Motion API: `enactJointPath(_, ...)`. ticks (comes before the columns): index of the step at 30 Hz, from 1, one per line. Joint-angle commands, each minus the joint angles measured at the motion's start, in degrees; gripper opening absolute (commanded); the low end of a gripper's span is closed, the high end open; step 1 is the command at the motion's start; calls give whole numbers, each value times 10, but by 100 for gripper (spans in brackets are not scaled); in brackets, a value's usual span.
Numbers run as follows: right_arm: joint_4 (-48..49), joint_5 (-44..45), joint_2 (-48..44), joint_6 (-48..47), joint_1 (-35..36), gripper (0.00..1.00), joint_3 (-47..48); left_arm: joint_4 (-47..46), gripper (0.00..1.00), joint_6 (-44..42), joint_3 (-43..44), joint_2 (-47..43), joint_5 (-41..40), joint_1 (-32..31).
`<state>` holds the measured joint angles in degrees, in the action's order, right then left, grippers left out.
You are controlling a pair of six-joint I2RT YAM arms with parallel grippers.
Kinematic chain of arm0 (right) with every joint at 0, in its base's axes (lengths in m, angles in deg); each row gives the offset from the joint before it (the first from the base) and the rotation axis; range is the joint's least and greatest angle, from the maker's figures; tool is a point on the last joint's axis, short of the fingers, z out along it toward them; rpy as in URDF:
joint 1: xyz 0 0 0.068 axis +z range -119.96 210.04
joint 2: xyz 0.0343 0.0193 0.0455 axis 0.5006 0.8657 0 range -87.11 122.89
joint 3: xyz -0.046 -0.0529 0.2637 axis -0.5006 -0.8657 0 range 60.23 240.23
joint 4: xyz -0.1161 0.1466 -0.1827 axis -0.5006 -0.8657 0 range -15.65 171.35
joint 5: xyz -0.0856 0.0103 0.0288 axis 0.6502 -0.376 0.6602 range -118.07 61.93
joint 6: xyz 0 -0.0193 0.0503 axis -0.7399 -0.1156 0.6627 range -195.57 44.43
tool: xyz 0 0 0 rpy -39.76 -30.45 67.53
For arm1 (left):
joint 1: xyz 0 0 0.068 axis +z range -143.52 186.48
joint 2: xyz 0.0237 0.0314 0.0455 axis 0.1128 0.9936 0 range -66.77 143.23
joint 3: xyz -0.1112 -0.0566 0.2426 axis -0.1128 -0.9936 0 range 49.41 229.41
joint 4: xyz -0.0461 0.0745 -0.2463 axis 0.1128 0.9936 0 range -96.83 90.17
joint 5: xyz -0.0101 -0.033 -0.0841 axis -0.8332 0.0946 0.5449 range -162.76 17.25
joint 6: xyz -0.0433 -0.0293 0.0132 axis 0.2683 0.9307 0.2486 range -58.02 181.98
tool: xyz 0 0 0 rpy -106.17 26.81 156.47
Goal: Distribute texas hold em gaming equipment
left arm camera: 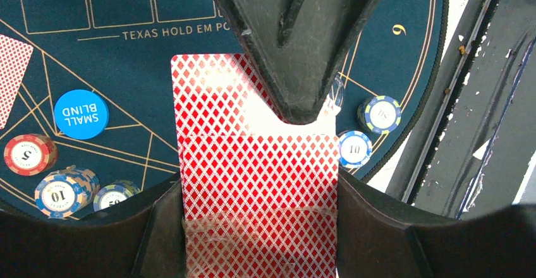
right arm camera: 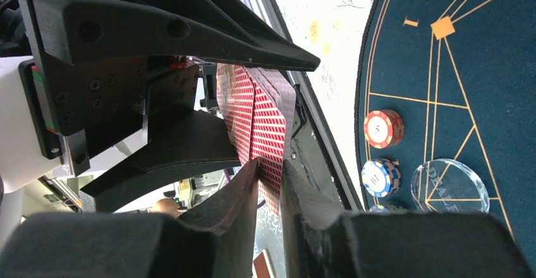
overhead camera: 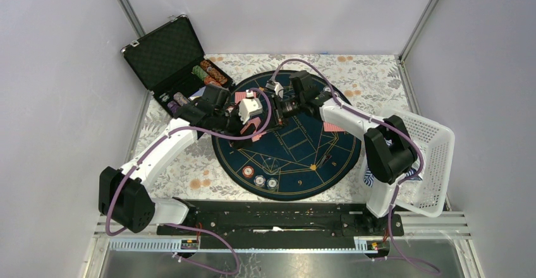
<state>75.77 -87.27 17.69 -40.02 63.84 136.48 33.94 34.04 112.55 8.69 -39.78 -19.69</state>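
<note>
A deck of red-backed playing cards (left arm camera: 253, 164) is held upright above the round blue Texas hold 'em mat (overhead camera: 316, 158), and my left gripper (left arm camera: 258, 189) is shut on its long sides. My right gripper (right arm camera: 270, 164) meets it head-on, its fingertips pinching the edge of a card (right arm camera: 265, 120) fanned off the deck. On the mat lie a blue SMALL BLIND button (left arm camera: 81, 114), a red 5 chip (left arm camera: 28, 154), blue 10 chips (left arm camera: 60, 193) and a clear dealer disc (right arm camera: 450, 185). Single cards lie on the mat (overhead camera: 333, 127).
An open black case (overhead camera: 167, 54) with rows of chips stands at the back left. A white basket (overhead camera: 436, 158) sits at the right beside the right arm. More chips (overhead camera: 259, 181) lie near the mat's front edge.
</note>
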Motion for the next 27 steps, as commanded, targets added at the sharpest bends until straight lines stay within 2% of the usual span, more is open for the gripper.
enactJointPath(1, -24, 10, -16, -30, -8, 24, 15, -28, 0, 5, 14, -21, 19, 2)
enactJointPath(8, -32, 11, -26, -35, -27, 19, 11, -28, 0, 5, 12, -23, 17, 2)
enactJointPath(17, -41, 7, -39, -40, -43, 18, 10, -28, 0, 4, 13, -22, 17, 2)
enactJointPath(27, -51, 0, -96, -52, -91, 3, -28, -28, 0, 4, 15, -19, 17, 2)
